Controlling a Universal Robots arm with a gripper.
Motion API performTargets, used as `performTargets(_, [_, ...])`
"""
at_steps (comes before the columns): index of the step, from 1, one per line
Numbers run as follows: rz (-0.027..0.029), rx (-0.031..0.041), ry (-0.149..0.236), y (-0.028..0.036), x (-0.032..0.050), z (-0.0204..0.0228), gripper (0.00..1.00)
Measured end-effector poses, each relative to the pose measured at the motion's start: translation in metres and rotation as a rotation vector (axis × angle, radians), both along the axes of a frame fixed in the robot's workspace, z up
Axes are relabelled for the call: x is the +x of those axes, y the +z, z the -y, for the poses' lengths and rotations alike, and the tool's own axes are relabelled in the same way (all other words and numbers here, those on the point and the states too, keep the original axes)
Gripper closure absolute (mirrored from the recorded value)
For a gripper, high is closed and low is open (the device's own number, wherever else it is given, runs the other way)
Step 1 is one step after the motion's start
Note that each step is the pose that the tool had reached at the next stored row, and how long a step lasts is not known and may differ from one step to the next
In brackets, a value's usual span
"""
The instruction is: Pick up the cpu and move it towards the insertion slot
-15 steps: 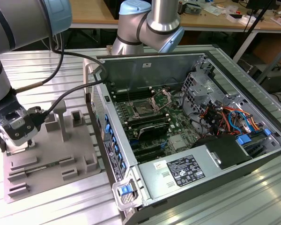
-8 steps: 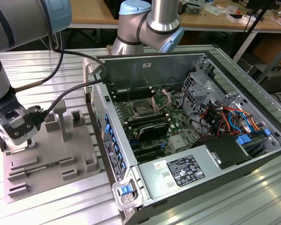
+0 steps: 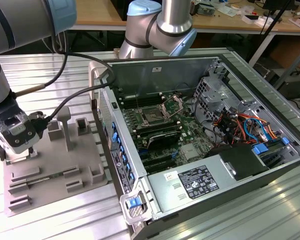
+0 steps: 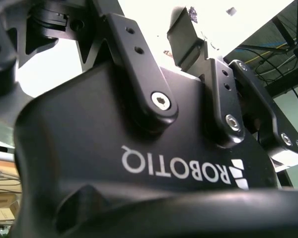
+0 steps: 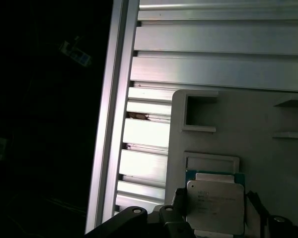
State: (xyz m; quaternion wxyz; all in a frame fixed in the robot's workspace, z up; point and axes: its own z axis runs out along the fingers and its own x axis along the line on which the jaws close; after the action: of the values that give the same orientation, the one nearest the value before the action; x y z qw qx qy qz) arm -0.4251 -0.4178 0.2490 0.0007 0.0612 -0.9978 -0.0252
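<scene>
Tool low over grey tray, the exterior view's left | cpu directly under tool; I cannot tell if pinched | insertion slot well apart, toward the exterior view's right

You get one clear text: a white logo word on the black housing, upside down in the second wrist view. There are faint dark print lines on the cpu lid in the first wrist view, too small to read. In the exterior view, a black-and-white label and a small white sticker sit on the silver power supply cover; you can't read the print on either.
</scene>
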Motion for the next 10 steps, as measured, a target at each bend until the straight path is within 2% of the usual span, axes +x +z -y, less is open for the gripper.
performTargets(10, [-0.0001,0.0,0.0,0.003,0.0,0.0,0.45])
